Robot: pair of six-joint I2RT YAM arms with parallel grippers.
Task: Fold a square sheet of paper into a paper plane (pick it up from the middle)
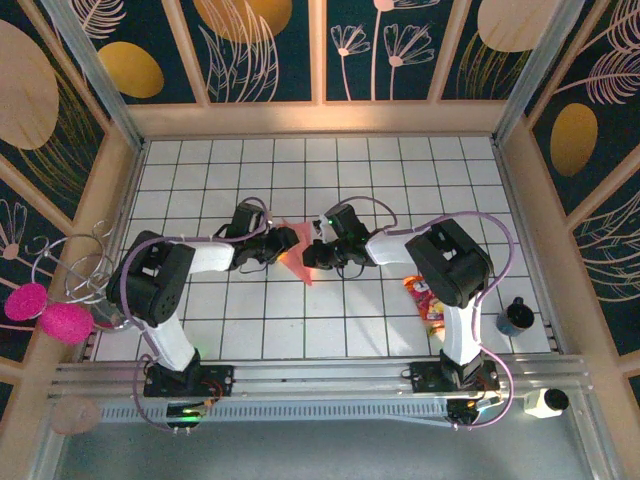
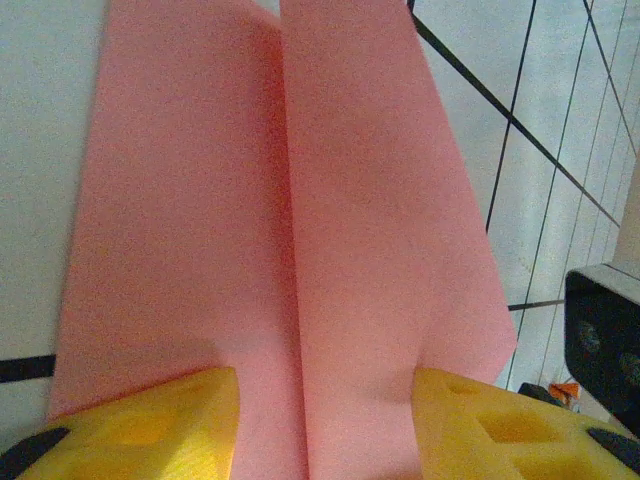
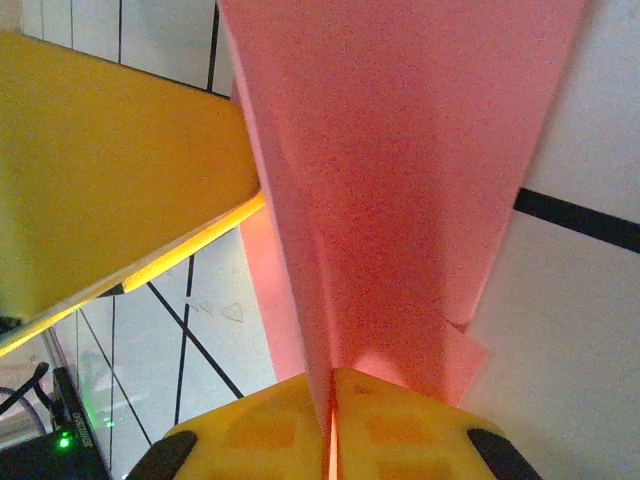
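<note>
The salmon-pink paper [image 1: 297, 250] is folded into a long narrow dart shape with a centre crease [image 2: 290, 250] and sits mid-table between both grippers. My left gripper [image 2: 325, 385] is open, its yellow fingers [image 2: 150, 420] spread apart over the wide end of the paper, one on each side of the crease. My right gripper [image 3: 333, 375] is shut on the raised centre fold of the paper [image 3: 400, 180], its fingertips pressed together with the pink edge between them. In the top view the left gripper [image 1: 283, 243] and right gripper [image 1: 312, 255] nearly touch. The left finger [image 3: 110, 170] looms close in the right wrist view.
A red and yellow snack packet [image 1: 425, 297] lies near the right arm. A dark cup [image 1: 516, 317] stands at the right edge. Pink fluffy balls [image 1: 50, 312] and wire loops hang outside the left wall. Wooden walls [image 1: 320, 118] enclose the white tiled floor [image 1: 300, 330].
</note>
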